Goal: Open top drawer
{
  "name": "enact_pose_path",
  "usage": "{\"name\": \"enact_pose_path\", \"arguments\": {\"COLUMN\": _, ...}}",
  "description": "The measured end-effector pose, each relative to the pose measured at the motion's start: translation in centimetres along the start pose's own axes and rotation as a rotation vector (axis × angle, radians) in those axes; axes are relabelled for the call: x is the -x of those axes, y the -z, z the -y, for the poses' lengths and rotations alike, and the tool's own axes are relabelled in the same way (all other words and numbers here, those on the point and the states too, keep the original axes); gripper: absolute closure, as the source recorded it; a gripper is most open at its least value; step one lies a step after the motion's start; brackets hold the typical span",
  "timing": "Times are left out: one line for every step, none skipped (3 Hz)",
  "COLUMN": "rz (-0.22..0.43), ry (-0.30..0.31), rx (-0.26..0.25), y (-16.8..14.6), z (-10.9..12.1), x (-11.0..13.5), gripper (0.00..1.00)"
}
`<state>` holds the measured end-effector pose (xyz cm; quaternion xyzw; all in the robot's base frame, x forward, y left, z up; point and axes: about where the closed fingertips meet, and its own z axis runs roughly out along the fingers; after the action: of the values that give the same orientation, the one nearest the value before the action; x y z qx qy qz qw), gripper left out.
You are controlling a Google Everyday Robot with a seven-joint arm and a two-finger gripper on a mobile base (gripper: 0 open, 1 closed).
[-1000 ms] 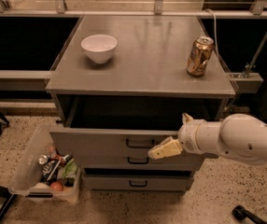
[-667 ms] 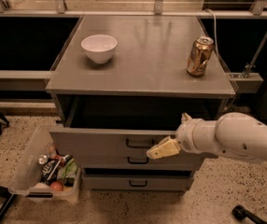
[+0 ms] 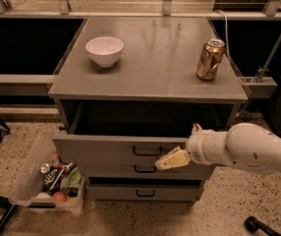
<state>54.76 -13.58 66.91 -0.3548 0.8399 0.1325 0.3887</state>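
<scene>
The top drawer (image 3: 101,149) stands drawn out of the grey cabinet toward 6 o'clock, its flat front proud of the two lower drawers and its box showing as a dark gap under the counter's edge; its long axis runs from 9 o'clock to 3 o'clock, the front faces 6 o'clock, and its small black handle (image 3: 148,151) sits at the centre of that front, lying level along the same line.

The gripper (image 3: 161,164) is a cream wedge at the end of the white arm (image 3: 248,149), which comes in from 3 o'clock; it points toward 8 o'clock and lies in front of the drawer fronts, low on the top drawer's face; it is released; nothing shows in its grasp, and whether it touches the front I cannot tell. From its tip the top drawer's handle lies just beside it at 10 o'clock, apart from it; the second drawer's handle (image 3: 145,169) lies near at 9 o'clock; the bottom drawer (image 3: 140,192) sits below at 6 o'clock.

On the counter (image 3: 155,80) a white bowl (image 3: 104,50) stands upright at 10 o'clock and a gold can (image 3: 210,59) upright at 2 o'clock, well apart; on the floor at 8 o'clock a clear bin (image 3: 30,178) holds mixed items.
</scene>
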Motion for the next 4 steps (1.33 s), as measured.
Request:
{"name": "enact_pose_path", "arguments": {"rz": -0.001, "ry": -0.003, "rx": 0.001, "y": 0.21, "z": 0.06, "x": 0.19, "gripper": 0.0}}
{"name": "enact_pose_path", "arguments": {"rz": -0.001, "ry": -0.003, "rx": 0.001, "y": 0.21, "z": 0.06, "x": 0.19, "gripper": 0.19}}
{"name": "enact_pose_path", "arguments": {"rz": -0.001, "ry": -0.003, "rx": 0.001, "y": 0.21, "z": 0.06, "x": 0.19, "gripper": 0.42}}
{"name": "enact_pose_path", "arguments": {"rz": -0.001, "ry": -0.003, "rx": 0.001, "y": 0.21, "z": 0.06, "x": 0.19, "gripper": 0.65}}
